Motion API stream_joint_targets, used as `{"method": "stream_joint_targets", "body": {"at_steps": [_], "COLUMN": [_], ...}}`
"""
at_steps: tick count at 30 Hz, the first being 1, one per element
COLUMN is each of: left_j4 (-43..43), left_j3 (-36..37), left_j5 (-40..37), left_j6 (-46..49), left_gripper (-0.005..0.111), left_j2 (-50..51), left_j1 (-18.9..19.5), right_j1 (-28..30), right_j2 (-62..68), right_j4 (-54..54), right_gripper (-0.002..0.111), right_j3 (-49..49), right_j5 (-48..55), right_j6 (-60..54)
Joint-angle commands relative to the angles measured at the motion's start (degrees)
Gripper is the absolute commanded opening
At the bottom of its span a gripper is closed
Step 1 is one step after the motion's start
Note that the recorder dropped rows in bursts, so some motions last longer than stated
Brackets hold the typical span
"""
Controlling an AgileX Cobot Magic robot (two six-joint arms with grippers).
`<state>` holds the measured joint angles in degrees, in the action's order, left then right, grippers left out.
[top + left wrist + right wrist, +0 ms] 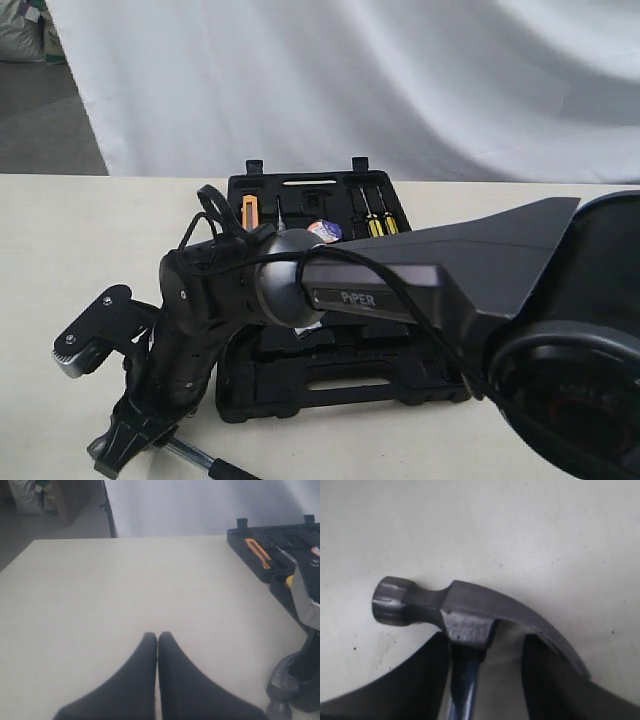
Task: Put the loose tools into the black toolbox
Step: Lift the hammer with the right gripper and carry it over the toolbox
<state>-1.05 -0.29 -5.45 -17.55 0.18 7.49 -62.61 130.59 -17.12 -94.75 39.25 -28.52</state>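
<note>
A steel claw hammer lies flat on the pale table, toward its near edge and just off the near left corner of the black toolbox. Its head points away from the case, its shaft running out toward the near edge, clear of the arm. The right gripper hangs over it with its fingers spread to either side of the shaft just below the head. One finger is close against the steel, while a strip of table shows between the shaft and the other. The right arm reaches across the open toolbox, which sits at the middle of the table with its lid laid back toward the far edge. In the lid rest an orange-handled tool, yellow-handled screwdrivers and a small roll with a bluish label, partly hidden by the arm. Over bare table toward the left edge, the left gripper holds nothing, its fingers pressed together tip to tip.
</note>
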Motion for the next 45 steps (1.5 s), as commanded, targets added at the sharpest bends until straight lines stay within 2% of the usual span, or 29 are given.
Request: {"method": "stream_joint_targets", "body": {"at_steps": [1,2,4,16,28,35,43,45], "left_j4": [-0.25,-0.25,-0.25,-0.25,-0.25,-0.25,-0.25,-0.25], "left_j3": [-0.15,-0.15,-0.15,-0.15,-0.15,-0.15,-0.15,-0.15], "left_j5": [0.41,0.41,0.41,0.41,0.41,0.41,0.41,0.41], "left_j6": [-0.27,-0.27,-0.27,-0.27,-0.27,-0.27,-0.27,-0.27], "left_gripper": [0.001,0.001,0.001,0.001,0.001,0.001,0.001,0.001], "left_j2": [-0.18,-0.18,-0.18,-0.18,-0.18,-0.18,-0.18,-0.18], "left_j1": [1.45,1.45,1.45,1.45,1.45,1.45,1.45,1.45], "right_j1": [-0.24,-0.24,-0.24,-0.24,-0.24,-0.12,4.81,7.01], "right_j2": [1.5,1.5,1.5,1.5,-7.16,-13.81,-18.22,-18.31], "right_j4": [-0.06,-0.06,-0.27,-1.92,-1.45,8.13,14.63,14.72], "right_gripper": [0.018,0.009,0.0,0.0,0.0,0.0,0.0,0.0], "right_j3": [0.15,0.15,0.15,0.15,0.15,0.15,0.15,0.15], "right_j5": [1.64,1.73,1.73,1.39,13.79,16.13,19.59,19.48], "right_j6": [-0.81,-0.81,-0.81,0.23,0.44,5.99,6.23,2.77]}}
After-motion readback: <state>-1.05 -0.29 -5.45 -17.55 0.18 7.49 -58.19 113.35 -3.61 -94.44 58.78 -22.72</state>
